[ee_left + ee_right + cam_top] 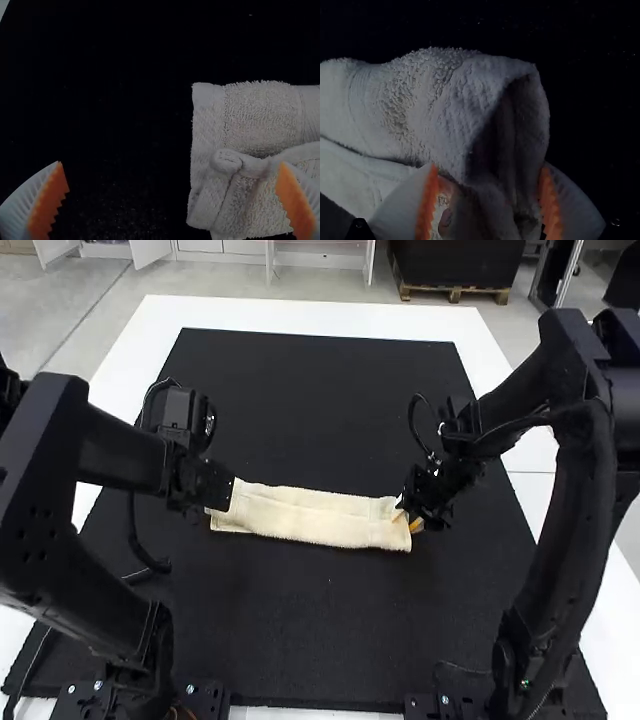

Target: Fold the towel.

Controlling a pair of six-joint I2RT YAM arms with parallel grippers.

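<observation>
On the matte black mat (330, 620), edged by the white tabletop (300, 312), the cream terry-cloth towel (320, 518) lay sideways before you as a long, folded strip between your 2 arms. Your left gripper (171, 163), ribbed white with orange pads, stood wide at the near-left end, 1 finger over the cloth and the other over the mat. Your right gripper (489, 167) stood partly spread around the opposite end, which rose in an open loop between its pads; whether they pressed on it, you could not tell.

The step in hand looked like squaring the ends before another fold. It called for you to take every layer at the right end, close gently and lift low—a pinch on the top layer alone could have peeled the fold apart. At the left end, the rolled knot of cloth (227, 161) wanted flattening first, lest it leave a lump.

The layers' edges sat unevenly there, the lower hem jutting past the upper. Dark mat stretched both beyond the strip and on your side—room enough, it seemed, for either arm to swing an end inward.
</observation>
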